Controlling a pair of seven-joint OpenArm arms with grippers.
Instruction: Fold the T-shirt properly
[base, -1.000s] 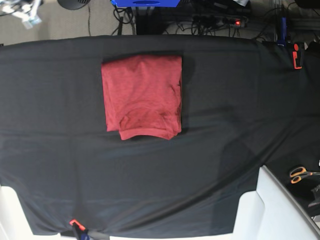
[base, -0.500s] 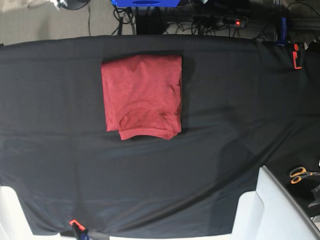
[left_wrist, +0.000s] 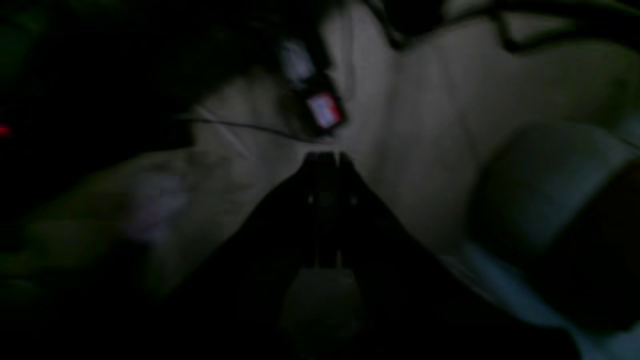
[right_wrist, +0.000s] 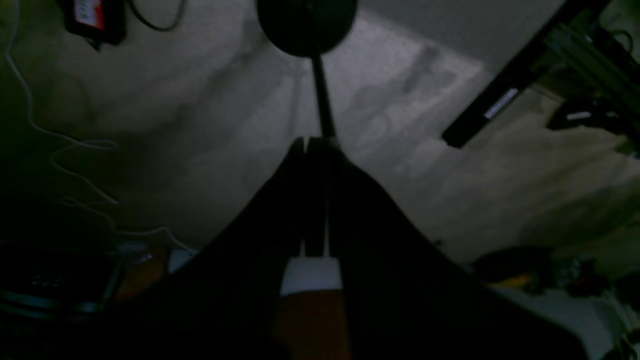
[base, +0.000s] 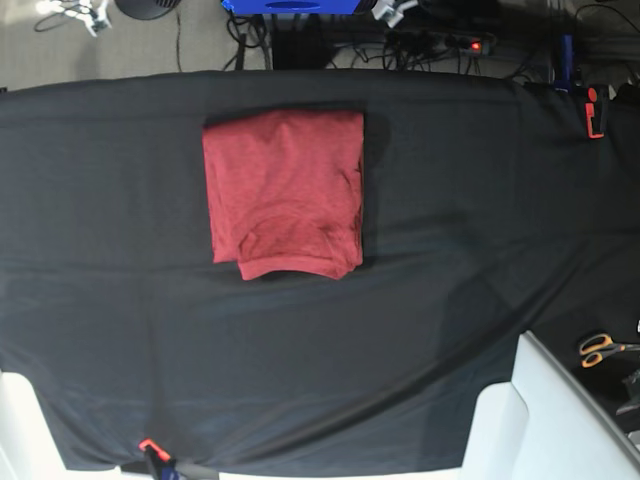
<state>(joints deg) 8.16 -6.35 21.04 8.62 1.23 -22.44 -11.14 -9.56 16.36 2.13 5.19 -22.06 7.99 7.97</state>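
The brick-red T-shirt (base: 284, 192) lies folded into a neat rectangle on the black table covering (base: 450, 250), left of centre and towards the far edge. Its collar end points to the near side. Neither wrist view shows it. My left gripper (left_wrist: 325, 159) is shut and empty, pointing at a dim floor with cables. My right gripper (right_wrist: 312, 144) is shut and empty, pointing at grey floor and a round stand base (right_wrist: 306, 22). Both are well away from the shirt and off the table.
Orange clamps hold the cloth at the far right (base: 594, 112) and the near left (base: 152, 448). Scissors (base: 600, 349) lie off the cloth at the right. A white panel (base: 545, 420) stands at the near right. Cables and a blue box (base: 290, 5) lie beyond the far edge.
The shirt has not moved. Small white parts at the top edge of the base view have shifted, and one now shows at the top centre.
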